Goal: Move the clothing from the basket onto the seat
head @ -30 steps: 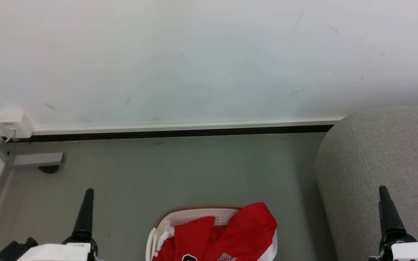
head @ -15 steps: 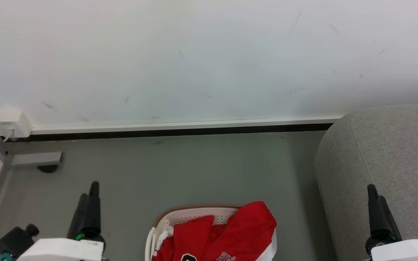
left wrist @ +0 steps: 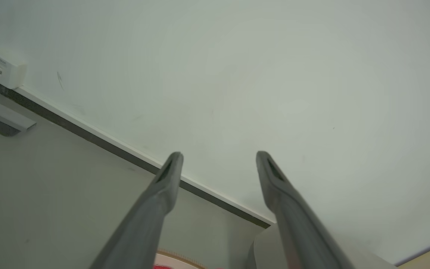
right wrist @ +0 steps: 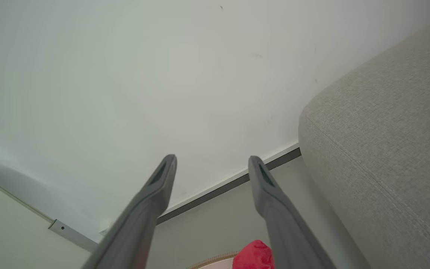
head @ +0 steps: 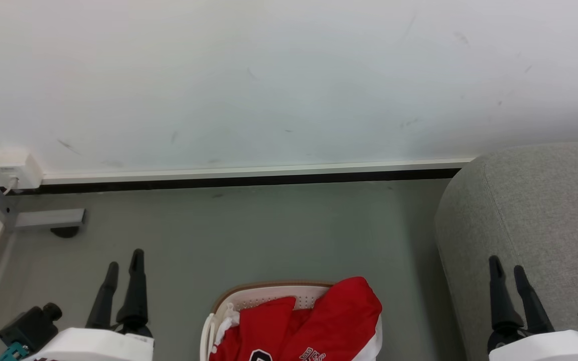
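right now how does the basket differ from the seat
The basket is cream-white perforated plastic with a brown rim; the seat is grey woven fabric. The seat is far bigger than the basket. The basket holds the red clothing, which drapes over its right rim, while the seat's visible part bears none. Both have rounded edges and stand on the grey floor.

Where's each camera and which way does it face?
Head view: on the head, facing forward and down at basket and clothing; left end effector, right end effector at lower corners.
Left wrist view: along its fingers toward wall, socket box.
Right wrist view: along its fingers toward wall, seat.
Shared: seat, in head and right wrist views.
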Tool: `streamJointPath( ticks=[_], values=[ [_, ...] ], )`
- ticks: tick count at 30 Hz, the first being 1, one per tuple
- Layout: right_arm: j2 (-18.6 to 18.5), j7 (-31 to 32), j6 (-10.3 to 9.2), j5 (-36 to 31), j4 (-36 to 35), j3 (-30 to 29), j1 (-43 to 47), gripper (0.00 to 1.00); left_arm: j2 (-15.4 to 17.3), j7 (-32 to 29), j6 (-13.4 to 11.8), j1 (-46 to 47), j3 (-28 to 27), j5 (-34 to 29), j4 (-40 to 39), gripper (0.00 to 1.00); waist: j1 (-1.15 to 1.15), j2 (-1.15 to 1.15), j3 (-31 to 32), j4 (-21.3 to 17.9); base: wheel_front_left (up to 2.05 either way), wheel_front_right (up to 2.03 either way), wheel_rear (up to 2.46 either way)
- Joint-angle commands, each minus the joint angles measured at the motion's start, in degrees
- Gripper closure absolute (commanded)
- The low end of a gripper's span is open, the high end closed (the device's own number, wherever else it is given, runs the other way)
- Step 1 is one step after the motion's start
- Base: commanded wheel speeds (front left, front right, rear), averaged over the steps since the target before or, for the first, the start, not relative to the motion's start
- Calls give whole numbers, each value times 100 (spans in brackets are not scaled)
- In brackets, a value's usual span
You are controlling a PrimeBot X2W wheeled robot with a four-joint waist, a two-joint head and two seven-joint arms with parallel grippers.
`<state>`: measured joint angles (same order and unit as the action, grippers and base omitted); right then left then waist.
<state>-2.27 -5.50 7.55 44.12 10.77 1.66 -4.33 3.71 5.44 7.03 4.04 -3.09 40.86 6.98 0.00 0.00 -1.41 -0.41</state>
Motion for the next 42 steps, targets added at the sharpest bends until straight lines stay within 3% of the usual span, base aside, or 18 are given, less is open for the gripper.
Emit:
streamJointPath(
  ticks=[1,42],
  values=[
    [-59,-66,-5,-238,8,82,-101,0,62,73,-35,27,-11,-245,-95,0,0,0,-1,0,0,0,0],
    [-74,-644,-9,-2202,443,504,-199,0,105,646,4,-31,156,-2597,116,0,0,0,1,-69,0,0,0]
  ],
)
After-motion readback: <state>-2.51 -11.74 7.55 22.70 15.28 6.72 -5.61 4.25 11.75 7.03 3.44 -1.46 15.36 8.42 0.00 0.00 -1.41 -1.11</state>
